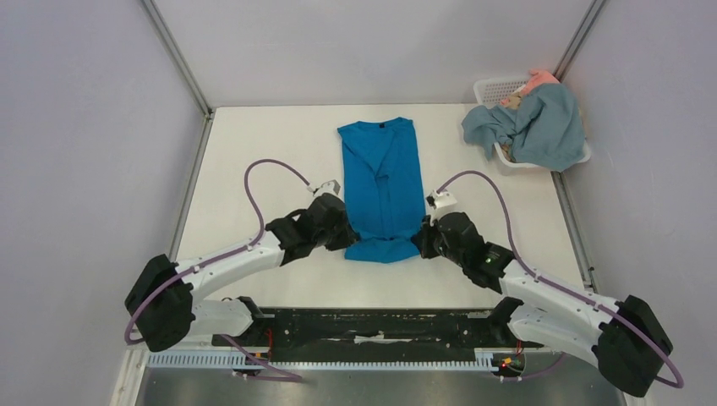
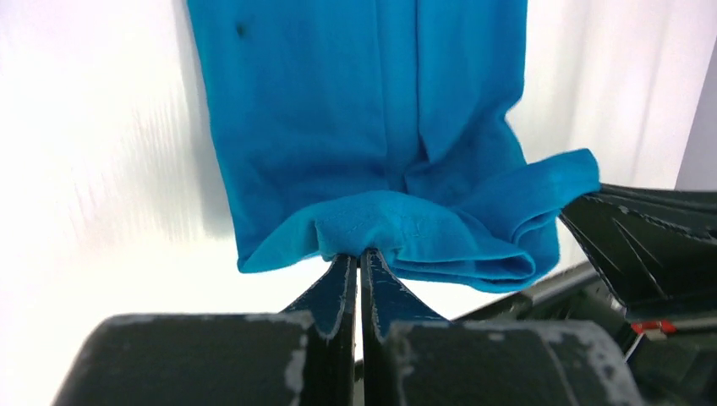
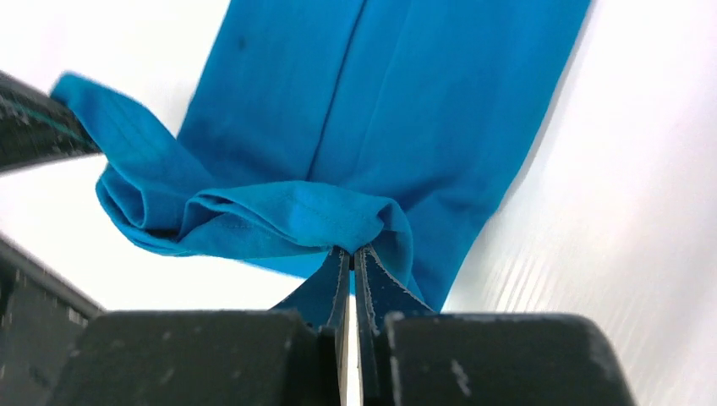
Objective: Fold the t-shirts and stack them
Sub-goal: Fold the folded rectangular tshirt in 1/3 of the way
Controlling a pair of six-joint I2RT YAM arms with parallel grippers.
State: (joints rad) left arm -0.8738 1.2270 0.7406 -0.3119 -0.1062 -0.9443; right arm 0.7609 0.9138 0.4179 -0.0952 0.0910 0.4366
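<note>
Both of your grippers were clamped tight on the near hem of the cobalt-blue t-shirt (image 1: 380, 169): left gripper (image 2: 359, 254) on its lower-left corner, right gripper (image 3: 352, 251) on the lower-right one, jaws pressed together with cloth pinched between them. That shirt lay folded into a long strip in the middle of the top view on the white table (image 1: 270, 152), hem bunched and curled. Up in the upper right, the grey-blue t-shirt (image 1: 541, 127) hung out of the white basket (image 1: 489, 87), with pink cloth (image 1: 539, 81) behind it
</note>
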